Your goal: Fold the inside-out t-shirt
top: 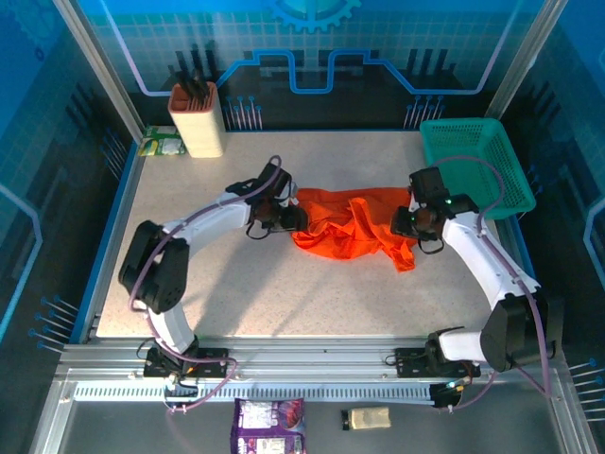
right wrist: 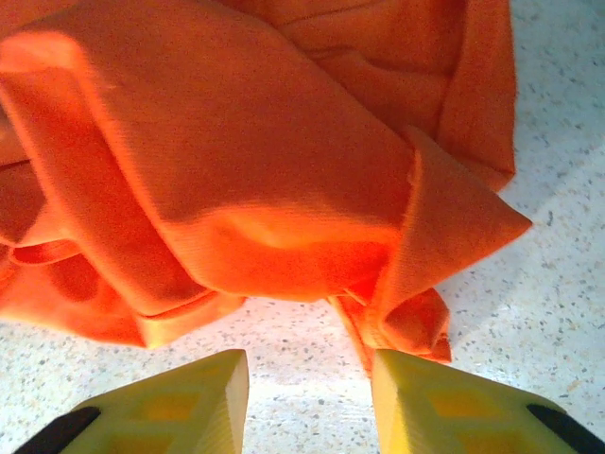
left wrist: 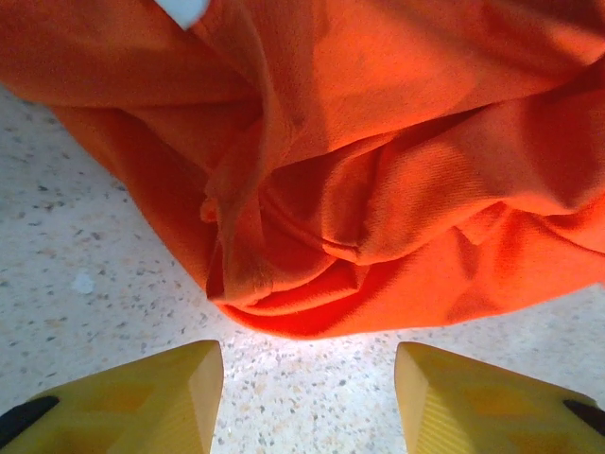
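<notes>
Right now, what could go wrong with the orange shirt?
1. The orange-red t-shirt lies crumpled in a heap, so the open left gripper might pinch several layers at once.
2. The open right gripper faces a loose folded flap; grabbing only that could twist the cloth further.

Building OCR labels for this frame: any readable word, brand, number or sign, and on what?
No text is readable.
Purple packet at the near edge: print too blurred.
Green-and-white packet beside the beige block: too small.
Small beige packet: no legible marking.
T-shirt: plain, no print.
Back wall: gear graphic, no words.
</notes>
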